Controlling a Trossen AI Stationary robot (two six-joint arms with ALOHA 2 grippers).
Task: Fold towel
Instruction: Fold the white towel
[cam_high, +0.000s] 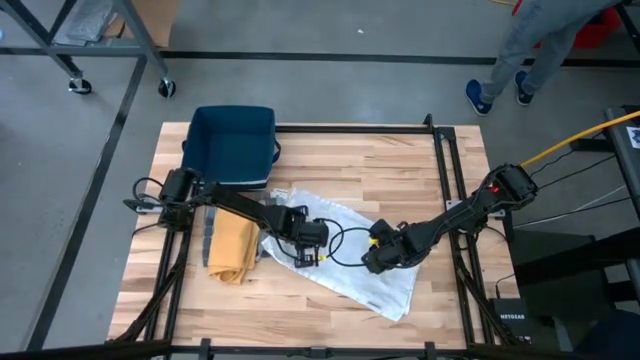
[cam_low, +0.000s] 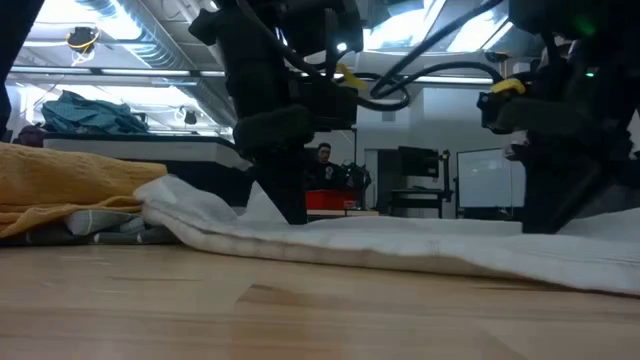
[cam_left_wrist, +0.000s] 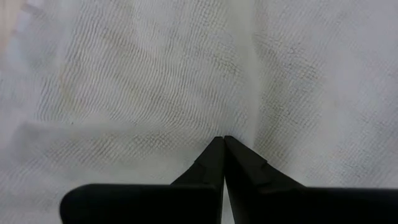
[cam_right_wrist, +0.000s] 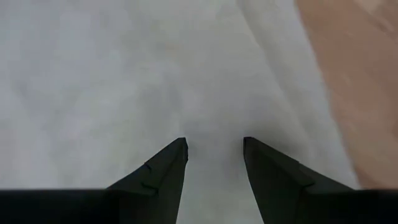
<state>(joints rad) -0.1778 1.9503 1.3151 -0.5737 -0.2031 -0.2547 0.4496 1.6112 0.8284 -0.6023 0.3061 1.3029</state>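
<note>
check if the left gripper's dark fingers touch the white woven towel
Touching: in the left wrist view the left gripper has its shut fingertips pressed into the white woven towel.

The high view looks straight down on the whole table (cam_high: 300, 290), taking in both arms and the floor around. The low view sits at tabletop height, facing level across the wood toward the room behind. Each wrist view looks forward past its own fingers, very close to the white towel (cam_left_wrist: 155, 81), whose weave fills most of the picture. The towel shows in all four views.
</note>
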